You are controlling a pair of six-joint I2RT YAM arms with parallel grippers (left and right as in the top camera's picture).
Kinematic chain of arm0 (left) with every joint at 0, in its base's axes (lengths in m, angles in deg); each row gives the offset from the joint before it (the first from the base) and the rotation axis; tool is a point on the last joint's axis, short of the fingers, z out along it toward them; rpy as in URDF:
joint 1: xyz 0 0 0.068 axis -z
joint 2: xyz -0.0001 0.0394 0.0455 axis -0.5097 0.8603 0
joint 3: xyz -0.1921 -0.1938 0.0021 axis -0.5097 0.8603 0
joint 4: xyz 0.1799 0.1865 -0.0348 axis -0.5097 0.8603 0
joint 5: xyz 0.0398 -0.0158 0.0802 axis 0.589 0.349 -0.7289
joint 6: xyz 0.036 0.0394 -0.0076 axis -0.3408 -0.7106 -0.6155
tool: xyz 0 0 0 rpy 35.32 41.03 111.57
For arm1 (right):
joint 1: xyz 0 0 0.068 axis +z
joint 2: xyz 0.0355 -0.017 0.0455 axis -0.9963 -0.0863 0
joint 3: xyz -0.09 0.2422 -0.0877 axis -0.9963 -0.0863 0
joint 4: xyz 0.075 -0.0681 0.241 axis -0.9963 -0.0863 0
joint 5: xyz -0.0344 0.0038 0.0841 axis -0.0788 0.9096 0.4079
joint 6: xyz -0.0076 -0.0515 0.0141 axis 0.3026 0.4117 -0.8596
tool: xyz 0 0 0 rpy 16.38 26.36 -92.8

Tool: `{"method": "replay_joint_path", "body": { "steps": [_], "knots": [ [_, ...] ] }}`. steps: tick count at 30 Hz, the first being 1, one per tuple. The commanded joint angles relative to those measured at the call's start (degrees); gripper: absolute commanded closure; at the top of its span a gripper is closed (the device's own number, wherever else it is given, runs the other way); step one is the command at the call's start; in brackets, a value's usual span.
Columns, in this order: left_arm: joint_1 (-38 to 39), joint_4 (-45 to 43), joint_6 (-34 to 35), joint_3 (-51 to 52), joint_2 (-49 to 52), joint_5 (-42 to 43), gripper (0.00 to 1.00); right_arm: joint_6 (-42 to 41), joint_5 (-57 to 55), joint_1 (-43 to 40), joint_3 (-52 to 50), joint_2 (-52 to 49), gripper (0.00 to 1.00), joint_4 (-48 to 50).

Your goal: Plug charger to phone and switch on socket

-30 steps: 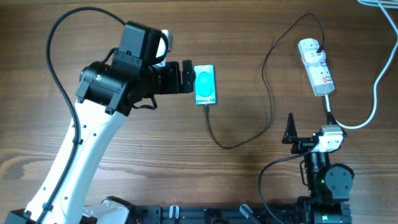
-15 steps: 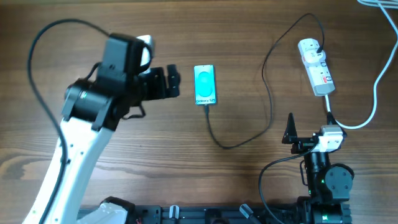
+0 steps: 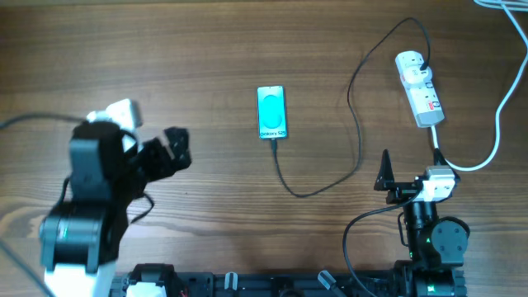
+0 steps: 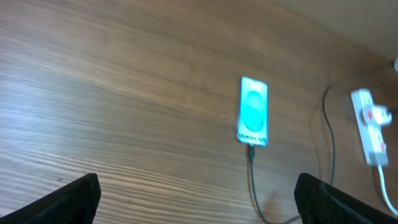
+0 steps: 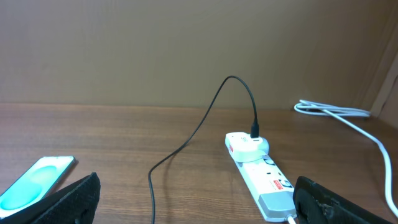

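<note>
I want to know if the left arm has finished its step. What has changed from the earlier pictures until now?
The left hand, open and empty, drew back from beside the phone toward the lower left of the overhead view. Nothing was taken hold of or let go. The phone, the charger joined to its lower end, the socket and the right arm stayed as they were.

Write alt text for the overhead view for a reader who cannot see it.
A phone with a lit teal screen lies mid-frame, the black charger looping from its near edge to the white socket at right. The left claw hangs open left of the phone, touching nothing.
</note>
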Motion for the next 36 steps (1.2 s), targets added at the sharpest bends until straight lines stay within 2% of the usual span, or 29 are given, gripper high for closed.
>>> {"method": "replay_joint_path", "body": {
  "steps": [1,4,8,12,17,23,29,36],
  "knots": [
    [-4.2,-0.7,0.0,5.4,-7.1,0.9,0.0,-0.1,0.1,0.3,-0.4,0.8,0.0,0.1],
    [-6.0,-2.1,-1.0,9.6,-12.7,1.0,0.0,-0.2,0.1,0.3,-0.4,0.8,0.0,0.1],
    [-6.1,-9.0,-7.2,17.0,-23.2,4.9,0.0,-0.2,0.1,0.3,-0.4,0.8,0.0,0.1],
    [-6.1,-12.7,-7.4,20.9,-29.7,5.3,0.0,-0.1,0.1,0.3,-0.4,0.8,0.0,0.1],
    [-6.1,-17.1,-7.3,24.8,-33.5,6.1,0.0,-0.1,0.1,0.3,-0.4,0.8,0.0,0.1],
    [-5.8,-30.5,-7.5,34.0,-39.6,8.0,0.0,-0.1,0.1,0.3,-0.4,0.8,0.0,0.1],
    [-5.8,-39.3,-7.5,42.6,-45.7,8.7,0.0,-0.1,0.1,0.3,-0.4,0.8,0.0,0.1],
    [-5.8,-48.4,-7.5,48.6,-48.1,8.7,0.0,-0.2,0.1,0.3,-0.4,0.8,0.0,0.1]
  ]
}}
